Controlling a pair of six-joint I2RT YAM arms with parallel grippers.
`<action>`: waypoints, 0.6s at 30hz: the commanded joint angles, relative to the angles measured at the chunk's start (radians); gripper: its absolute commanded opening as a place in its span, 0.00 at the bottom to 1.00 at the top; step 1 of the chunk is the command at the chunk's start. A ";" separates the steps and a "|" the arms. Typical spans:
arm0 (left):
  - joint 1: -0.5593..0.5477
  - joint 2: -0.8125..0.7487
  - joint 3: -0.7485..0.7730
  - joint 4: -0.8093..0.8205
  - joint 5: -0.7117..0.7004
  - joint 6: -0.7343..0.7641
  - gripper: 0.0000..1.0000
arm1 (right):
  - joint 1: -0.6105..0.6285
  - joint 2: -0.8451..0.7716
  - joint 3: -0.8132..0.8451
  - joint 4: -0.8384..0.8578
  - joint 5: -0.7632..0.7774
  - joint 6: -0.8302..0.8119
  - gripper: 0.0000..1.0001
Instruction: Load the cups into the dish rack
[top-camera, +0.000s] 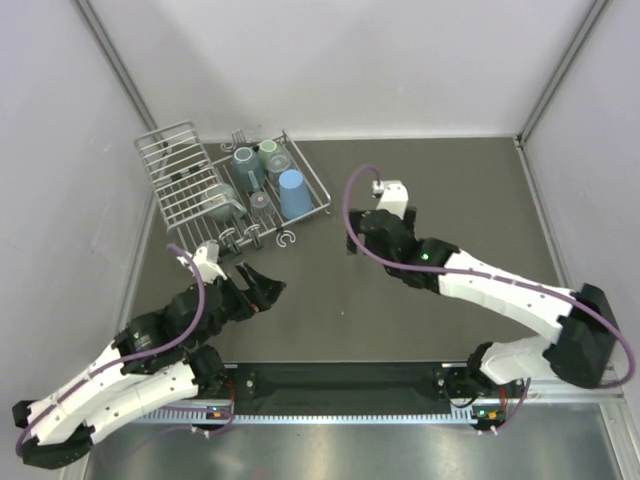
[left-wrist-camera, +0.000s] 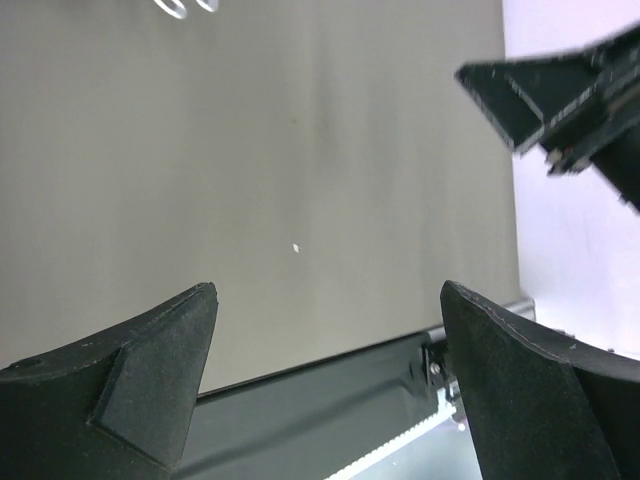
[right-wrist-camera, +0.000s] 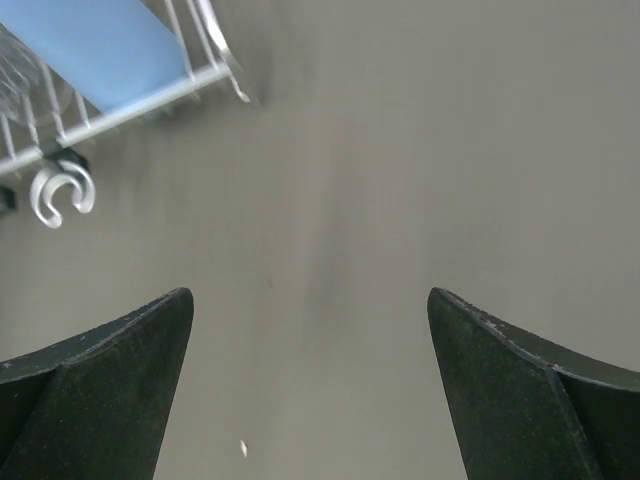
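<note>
While both arms rise from the rail (top-camera: 340, 385) at the bottom of the top view, the left gripper (top-camera: 262, 287) hangs over the dark table (top-camera: 420, 320) at the lower left. Its jaws are spread wide and hold nothing, and the left wrist view shows only bare mat and the dark rail between its fingers (left-wrist-camera: 150, 380). Higher, near the middle, the right gripper (right-wrist-camera: 308, 292) is also wide apart and empty, with nothing between it and the dish rack (top-camera: 185, 185). The rack sits at the upper left, its raised slotted part on the left. The cups are gathered in its flat tray. The blue tumbler (top-camera: 292, 192) is nearest, its long axis seeming to run up and down the frame, with the grey-teal mug (top-camera: 245, 160) and the mint-green mug (top-camera: 268, 150) behind. In the right wrist view the tumbler fills the upper left corner, well apart from the fingers, with a C-shaped hook (right-wrist-camera: 60, 195) below it.
</note>
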 joint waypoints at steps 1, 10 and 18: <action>0.000 0.039 -0.040 0.183 0.078 -0.006 0.98 | 0.009 -0.162 -0.141 -0.044 -0.014 0.135 1.00; 0.032 0.180 -0.088 0.427 0.222 0.059 0.98 | 0.004 -0.573 -0.474 -0.048 -0.050 0.289 1.00; 0.291 0.227 -0.250 0.771 0.652 -0.065 0.98 | 0.002 -0.831 -0.615 -0.096 -0.071 0.412 1.00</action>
